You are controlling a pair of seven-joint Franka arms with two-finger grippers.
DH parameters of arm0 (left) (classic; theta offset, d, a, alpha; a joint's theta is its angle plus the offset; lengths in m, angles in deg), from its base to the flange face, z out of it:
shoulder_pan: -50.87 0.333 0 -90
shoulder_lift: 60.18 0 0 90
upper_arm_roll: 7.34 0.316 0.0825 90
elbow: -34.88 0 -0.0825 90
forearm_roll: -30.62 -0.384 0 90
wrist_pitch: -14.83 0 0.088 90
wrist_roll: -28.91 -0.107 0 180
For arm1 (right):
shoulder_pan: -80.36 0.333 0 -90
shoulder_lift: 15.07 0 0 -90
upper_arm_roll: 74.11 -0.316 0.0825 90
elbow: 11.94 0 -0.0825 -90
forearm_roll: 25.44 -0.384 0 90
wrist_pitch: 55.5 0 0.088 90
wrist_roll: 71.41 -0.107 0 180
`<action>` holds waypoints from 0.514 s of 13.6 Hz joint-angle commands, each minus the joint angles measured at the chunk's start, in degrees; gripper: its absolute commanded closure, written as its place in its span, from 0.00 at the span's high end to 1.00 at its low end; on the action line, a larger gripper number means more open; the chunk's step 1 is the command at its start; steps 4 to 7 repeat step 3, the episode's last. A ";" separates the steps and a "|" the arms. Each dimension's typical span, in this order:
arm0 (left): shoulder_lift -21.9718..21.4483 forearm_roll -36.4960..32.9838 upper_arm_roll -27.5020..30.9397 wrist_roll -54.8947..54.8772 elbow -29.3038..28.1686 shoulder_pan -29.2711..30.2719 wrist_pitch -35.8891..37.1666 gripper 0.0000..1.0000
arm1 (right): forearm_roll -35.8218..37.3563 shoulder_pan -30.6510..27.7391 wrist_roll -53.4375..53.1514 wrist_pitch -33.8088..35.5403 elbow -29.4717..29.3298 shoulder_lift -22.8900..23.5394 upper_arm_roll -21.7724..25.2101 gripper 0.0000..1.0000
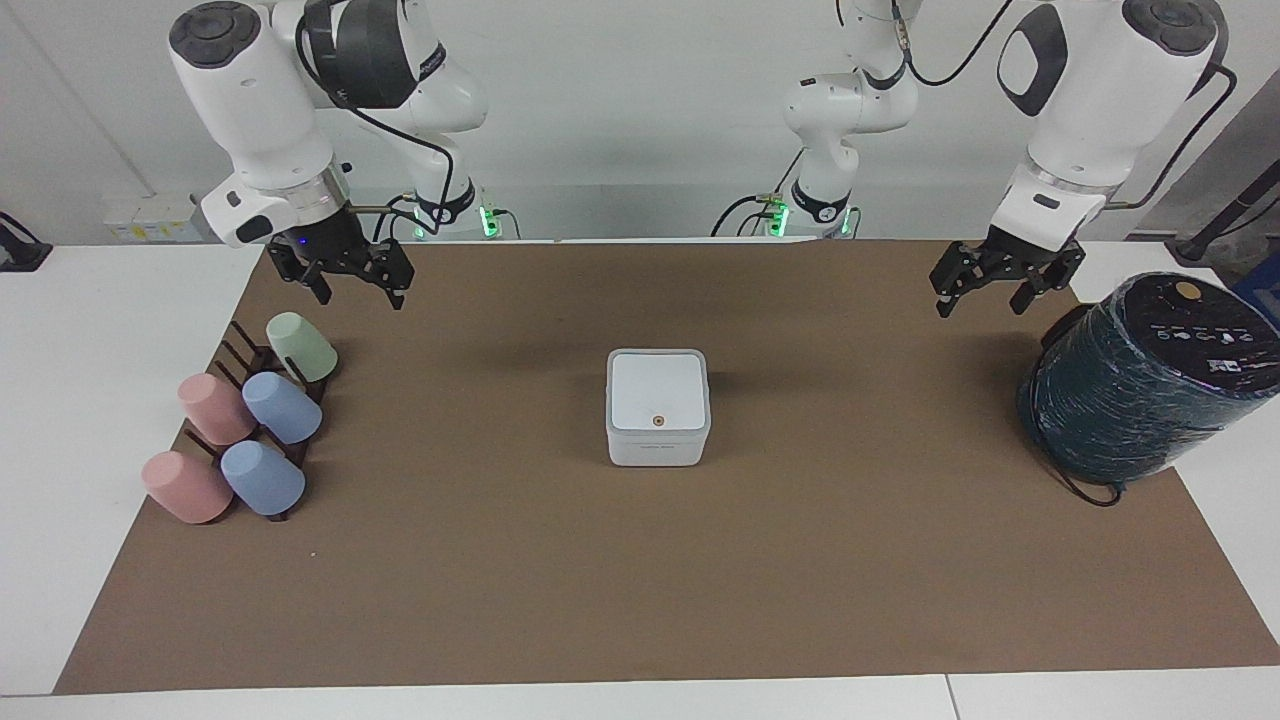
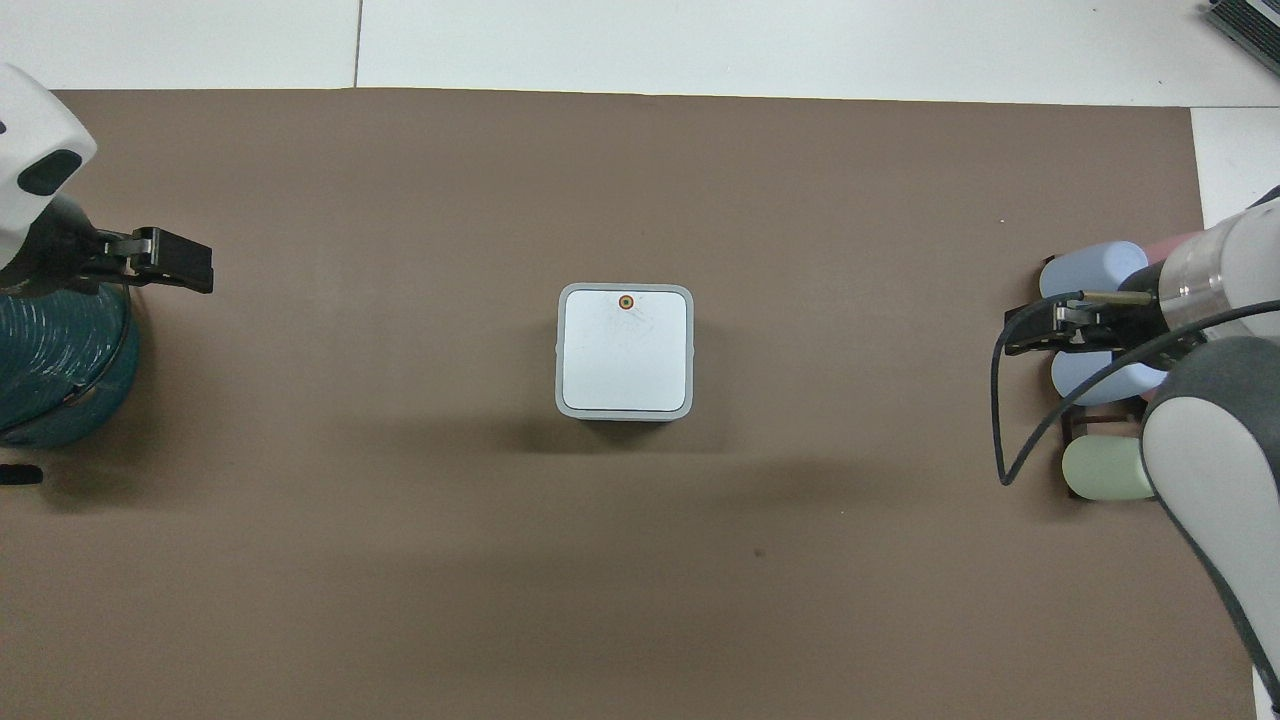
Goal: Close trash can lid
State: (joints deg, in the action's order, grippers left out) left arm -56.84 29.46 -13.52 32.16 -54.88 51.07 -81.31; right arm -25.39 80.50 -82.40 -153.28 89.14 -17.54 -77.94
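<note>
The white bench (image 1: pixel 90 400) is being covered almost from end to end by a brown mat (image 1: pixel 640 580), whose edges are being kept just inside the bench's rim, with white margin being left at both ends and along the edge farthest from the robots. At the left arm's end, the large dark wrapped cylinder (image 1: pixel 1140 380) is being carried on the mat's corner and is leaning over its edge. At the right arm's end, a dark rack (image 1: pixel 255 365) is being occupied by five tilted cups: one green (image 1: pixel 302 347), two blue (image 1: pixel 282 408) and two pink (image 1: pixel 215 408). The trash can (image 1: pixel 657 440) is being kept at the middle of the mat, well apart from both clusters, with bare mat being left open on all four sides of it. The lid (image 1: pixel 658 392) is being seen lying flat and closed on the can, its orange-brown dot (image 2: pixel 626 301) being placed at the edge farther from the robots. The left tool (image 1: pixel 985 290) is being held in the air over the mat beside the cylinder, its fingers being spread apart and nothing being gripped. The right tool (image 1: pixel 350 280) is being held over the mat's edge above the blue cups, likewise parted and empty. Both tools are being kept well apart from the can, each toward its own end.
</note>
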 commanded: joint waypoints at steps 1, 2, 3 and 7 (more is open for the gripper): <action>-0.88 -1.30 0.46 -0.43 -1.30 -0.81 -1.33 1.00 | -1.55 -0.84 2.28 0.23 0.88 -0.96 -0.22 1.00; -0.80 -1.30 0.46 -0.35 -1.30 -0.81 -1.50 1.00 | -1.55 -0.84 2.28 0.14 0.88 -0.96 -0.22 1.00; -0.88 -1.30 0.46 -0.34 -1.38 -0.81 -1.51 1.00 | -1.55 -0.84 2.28 0.14 0.88 -0.96 -0.22 1.00; -0.88 -1.30 0.46 -0.34 -1.38 -0.81 -1.51 1.00 | -1.55 -0.84 2.28 0.14 0.88 -0.96 -0.22 1.00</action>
